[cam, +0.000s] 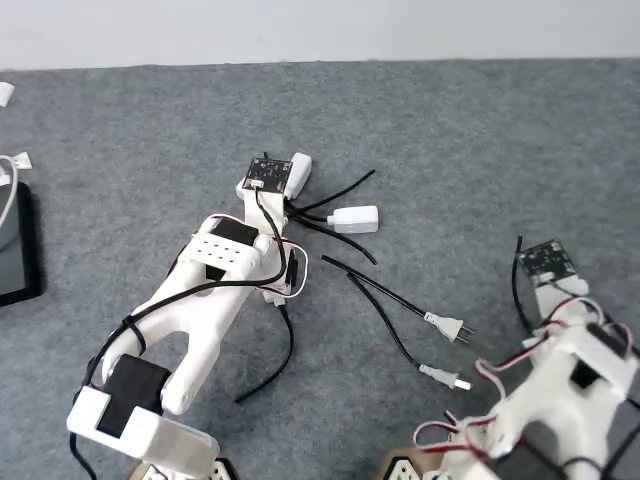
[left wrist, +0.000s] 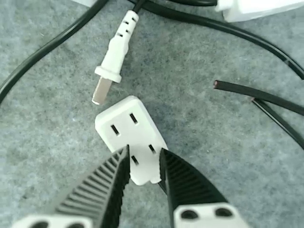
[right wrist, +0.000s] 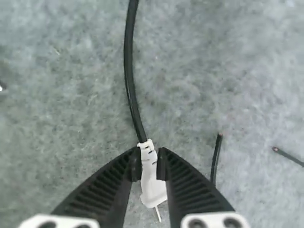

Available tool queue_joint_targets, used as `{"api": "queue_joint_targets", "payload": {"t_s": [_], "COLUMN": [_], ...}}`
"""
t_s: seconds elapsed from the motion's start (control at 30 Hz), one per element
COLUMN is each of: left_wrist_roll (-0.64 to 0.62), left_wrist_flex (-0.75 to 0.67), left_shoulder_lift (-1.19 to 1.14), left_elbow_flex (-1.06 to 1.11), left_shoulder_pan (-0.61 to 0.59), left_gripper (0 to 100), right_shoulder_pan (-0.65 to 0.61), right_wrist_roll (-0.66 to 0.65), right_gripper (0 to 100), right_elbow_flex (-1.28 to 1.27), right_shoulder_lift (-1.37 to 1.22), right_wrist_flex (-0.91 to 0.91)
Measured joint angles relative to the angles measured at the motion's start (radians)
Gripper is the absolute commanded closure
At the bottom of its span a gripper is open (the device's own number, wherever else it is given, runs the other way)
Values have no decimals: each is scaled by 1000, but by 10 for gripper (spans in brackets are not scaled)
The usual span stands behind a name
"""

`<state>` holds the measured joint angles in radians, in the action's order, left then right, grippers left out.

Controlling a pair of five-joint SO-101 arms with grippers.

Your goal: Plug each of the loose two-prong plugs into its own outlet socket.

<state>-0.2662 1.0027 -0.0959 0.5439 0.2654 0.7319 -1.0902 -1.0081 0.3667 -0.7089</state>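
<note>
Socket block [left wrist: 126,126] sits pinched in my left gripper [left wrist: 144,164] — loose plug [left wrist: 115,52] just beside. My right gripper [right wrist: 148,164] clamps a second plug [right wrist: 152,187].

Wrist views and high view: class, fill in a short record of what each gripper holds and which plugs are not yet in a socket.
Left gripper: shut on outlet socket
Nearby plug: white, prongs close beside that socket, not inserted
Right gripper: shut on held plug, black cord leading away
Spare plugs: two, lying unplugged on the grey surface
Second socket: lying on the surface, ungripped
</note>
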Motion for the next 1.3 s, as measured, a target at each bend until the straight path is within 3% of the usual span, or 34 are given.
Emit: {"api": "queue_joint_targets", "payload": {"t_s": [0.37,0.53,0.67,0.93,1.13,1.3], "left_wrist_roll": [0,0,0,0,0,0], "left_wrist_flex": [0,0,0,0,0,0], "left_shoulder_lift": [0,0,0,0,0,0], "left_elbow_flex": [0,0,0,0,0,0], "left_shoulder_pan": [0,0,0,0,0,0], "left_gripper": [985,985,985,985,985,985], "right_shoulder_pan": [2,5,5,8,8,11], "right_wrist_roll": [-121,-150,-153,-150,23,285], "right_gripper": [905,910,995,989,989,989], "right_elbow_flex": [176,198,199,203,196,196], "right_shoulder_lift": [-278,-308,-308,-301,-210,-72], "right_wrist_flex": [-51,-52,-55,-55,-55,-58]}}
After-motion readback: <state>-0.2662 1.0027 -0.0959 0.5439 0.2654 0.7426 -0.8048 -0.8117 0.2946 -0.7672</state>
